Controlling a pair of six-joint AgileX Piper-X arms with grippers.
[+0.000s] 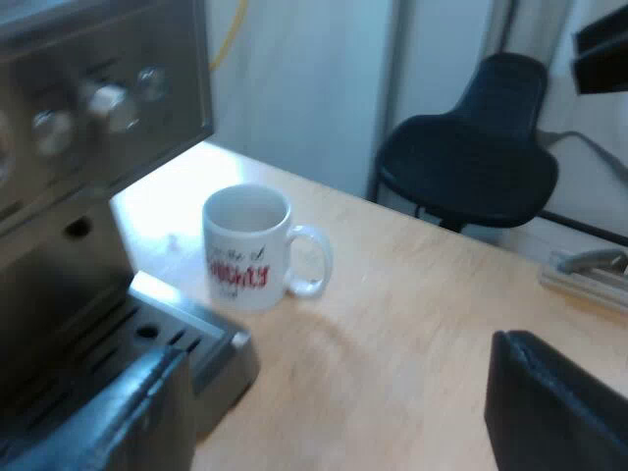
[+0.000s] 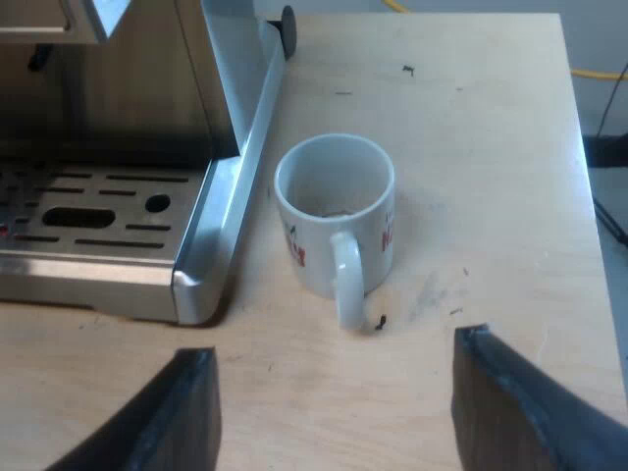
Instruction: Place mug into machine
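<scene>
Mug (image 2: 334, 221): white, red lettering, upright on bench (image 2: 471, 147), just beside drip tray (image 2: 98, 270) of espresso machine (image 1: 88, 108), not yet on it. Handle facing right pincer (image 2: 334, 345).
Right pincer: wide, empty, short of mug.
Left pincer (image 1: 336, 349): wide, empty, well apart from mug.
Hazards, judged: grip on handle alone, so tilt or swing; low carry, so base catching raised tray rim; stray finger nudging mug against machine side.

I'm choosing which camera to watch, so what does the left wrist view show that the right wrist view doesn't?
Left wrist view: knobs on the espresso machine and a black chair beyond the table. Right wrist view: straight down into the mug, plus dark specks beside it. Both: the mug upright on the table next to the drip tray, not on it.
</scene>
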